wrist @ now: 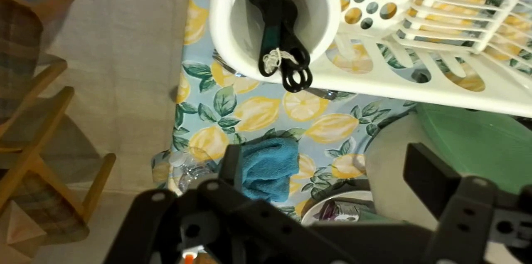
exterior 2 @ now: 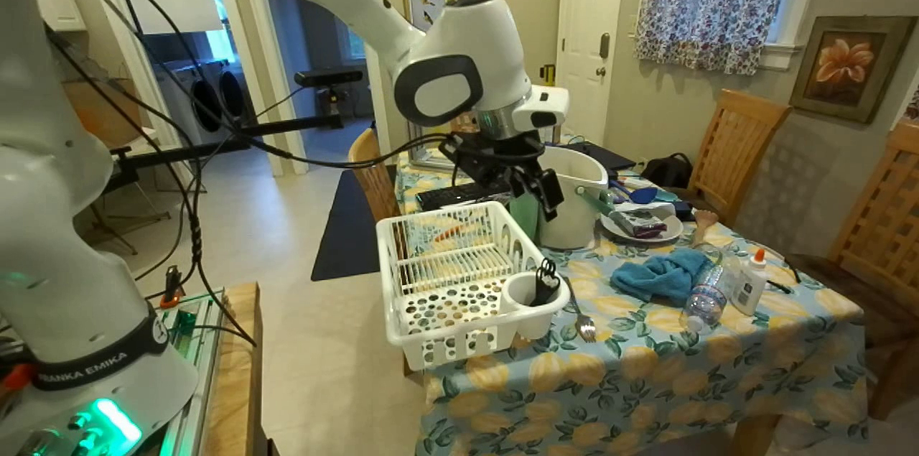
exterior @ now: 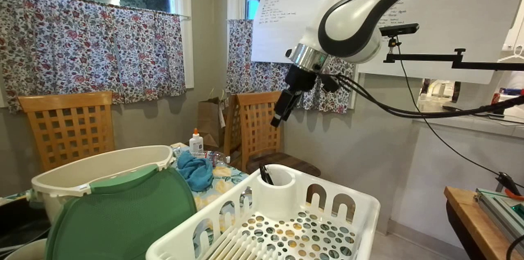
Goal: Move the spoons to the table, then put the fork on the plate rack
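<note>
In the wrist view, nearest to us along the bottom of the frame, we find the claw (wrist: pixel 323 162), its fingers spread wide with nothing between them. In both exterior views it hangs in the air, well apart from the utensils.

Next in depth, at the upper centre, we locate the black spoons (wrist: pixel 272 23), standing in the utensil cup (wrist: pixel 332 10) of the plate rack (wrist: pixel 395 89). Whitish string (wrist: pixel 272 60) binds their looped handles. We judge the bundle to be light, stiff and somewhat slippery; the string will probably make it lift as one. We recommend gripping across the handles just under the loops, then drawing straight up, since the heads may catch on one another.

Farther down, the fork (exterior 2: pixel 583 323) lies flat on the table (exterior 2: pixel 632 377), just beside the cup, right of centre in an exterior view; in the wrist view the cup hides much of it. We expect thin, rigid, smooth metal: close squarely across the handle, allowing for the cup wall nearby.

Also at table level, lower centre of the wrist view, we note a blue towel (wrist: pixel 270 168).
</note>
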`<action>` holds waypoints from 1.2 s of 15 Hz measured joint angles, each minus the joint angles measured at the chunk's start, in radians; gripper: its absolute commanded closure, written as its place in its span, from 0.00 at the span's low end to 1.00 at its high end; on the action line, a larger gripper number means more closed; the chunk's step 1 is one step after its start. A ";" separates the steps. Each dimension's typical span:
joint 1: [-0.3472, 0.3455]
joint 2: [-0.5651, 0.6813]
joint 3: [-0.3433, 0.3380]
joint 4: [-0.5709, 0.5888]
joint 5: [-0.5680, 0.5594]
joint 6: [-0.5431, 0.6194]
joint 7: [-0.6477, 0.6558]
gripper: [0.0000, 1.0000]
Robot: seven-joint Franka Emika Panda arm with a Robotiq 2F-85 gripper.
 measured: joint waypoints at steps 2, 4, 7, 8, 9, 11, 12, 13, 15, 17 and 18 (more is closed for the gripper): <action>-0.004 0.053 0.012 0.053 0.018 -0.032 -0.006 0.00; -0.003 0.098 0.007 0.103 0.004 -0.081 0.012 0.00; -0.001 0.153 -0.009 0.171 -0.037 -0.175 0.061 0.00; 0.000 0.170 -0.013 0.193 -0.050 -0.205 0.075 0.00; 0.000 0.186 -0.015 0.213 -0.062 -0.231 0.088 0.00; 0.003 0.217 -0.018 0.250 -0.081 -0.268 0.112 0.00; 0.006 0.232 -0.021 0.266 -0.090 -0.278 0.125 0.00; 0.011 0.247 -0.025 0.281 -0.101 -0.281 0.140 0.00; 0.022 0.279 -0.033 0.311 -0.118 -0.286 0.177 0.00; 0.036 0.306 -0.046 0.338 -0.134 -0.289 0.222 0.00; 0.044 0.318 -0.051 0.351 -0.142 -0.298 0.242 0.00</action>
